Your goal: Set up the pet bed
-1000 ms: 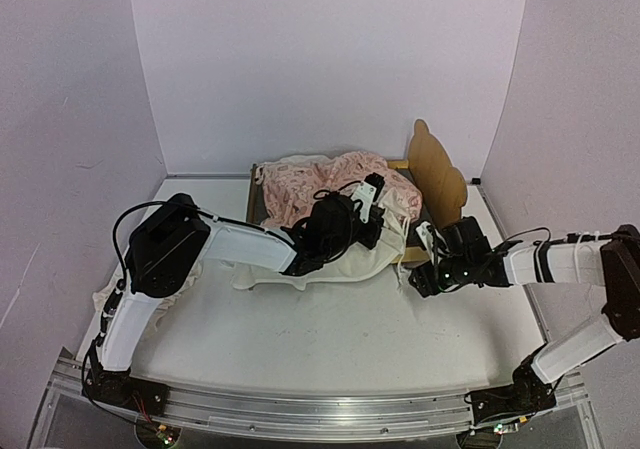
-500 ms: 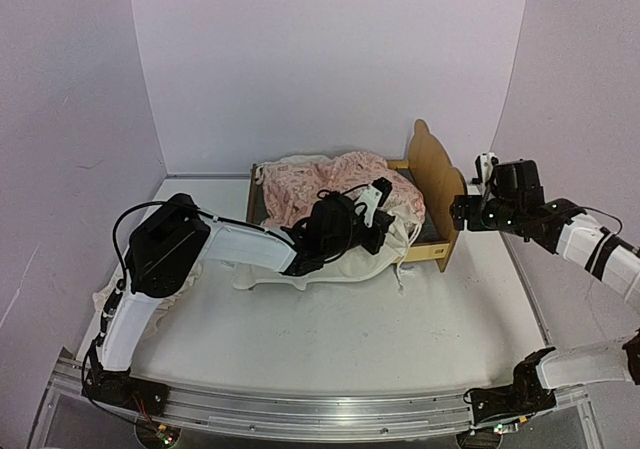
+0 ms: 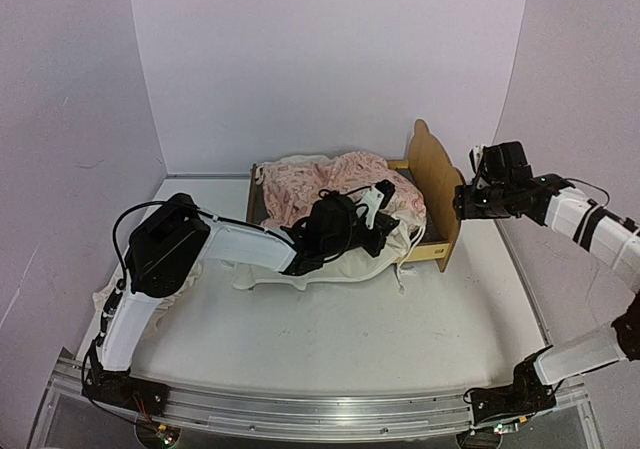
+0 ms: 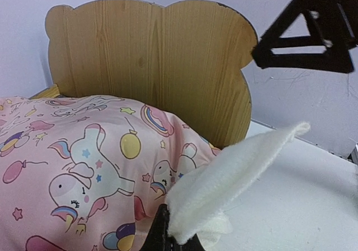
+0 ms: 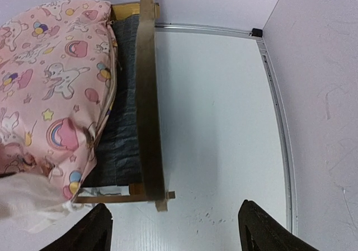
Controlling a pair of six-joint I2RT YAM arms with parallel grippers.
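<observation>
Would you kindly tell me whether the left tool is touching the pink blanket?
Touching. The left wrist view shows the left tool shut on a white fold of the pink blanket, with the fabric rising out from between its fingers.

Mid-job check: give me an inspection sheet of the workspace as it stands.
Surface: white table, metal rail along the near edge.
Job's things: pet bed at the back; grey mattress pad partly covered by pink blanket, which spills over the near rail.
Clutter: pale fabric behind the left arm.
Grippers: left gripper shut on the blanket's white edge; right gripper open over the headboard end, holding nothing.
Cables: black loop on the left arm.
Surroundings: plain walls.
</observation>
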